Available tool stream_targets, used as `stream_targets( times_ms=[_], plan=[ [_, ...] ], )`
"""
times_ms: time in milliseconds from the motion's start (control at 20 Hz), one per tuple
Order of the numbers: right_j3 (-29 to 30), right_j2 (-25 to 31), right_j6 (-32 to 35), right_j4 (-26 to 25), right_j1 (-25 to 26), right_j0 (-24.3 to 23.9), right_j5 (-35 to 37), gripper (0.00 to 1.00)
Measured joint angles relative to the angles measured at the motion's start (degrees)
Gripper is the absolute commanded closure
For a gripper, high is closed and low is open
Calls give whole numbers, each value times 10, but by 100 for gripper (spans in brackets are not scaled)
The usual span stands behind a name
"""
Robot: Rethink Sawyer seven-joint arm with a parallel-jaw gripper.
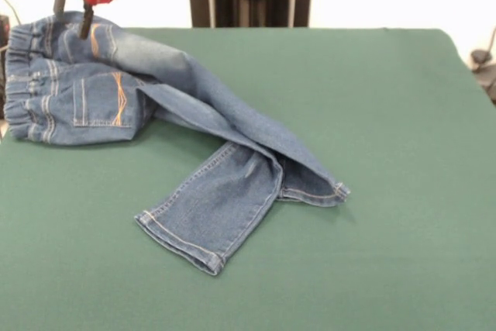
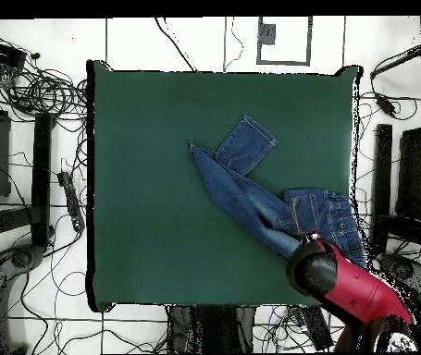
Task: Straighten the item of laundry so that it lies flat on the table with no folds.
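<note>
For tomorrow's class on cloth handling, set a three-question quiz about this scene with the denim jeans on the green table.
1. True or false: the small blue denim jeans lie flat, unfolded.
2. Where is the red and black gripper? A) over the hems B) at the waistband end C) off the green felt-topped table
3. What colour is the pocket stitching?

Key: 1 false, one leg is folded across the other; 2 B; 3 orange.

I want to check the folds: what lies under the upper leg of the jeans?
Under the upper leg of the jeans, the other leg emerges toward the front, its hem on the green table. Its upper part stays covered.
</note>
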Motion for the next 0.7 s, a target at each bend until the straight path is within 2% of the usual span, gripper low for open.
stream_targets(
  times_ms=[700],
  plan=[
    [-28,8,0,50,23,28,0,0]
  ],
)
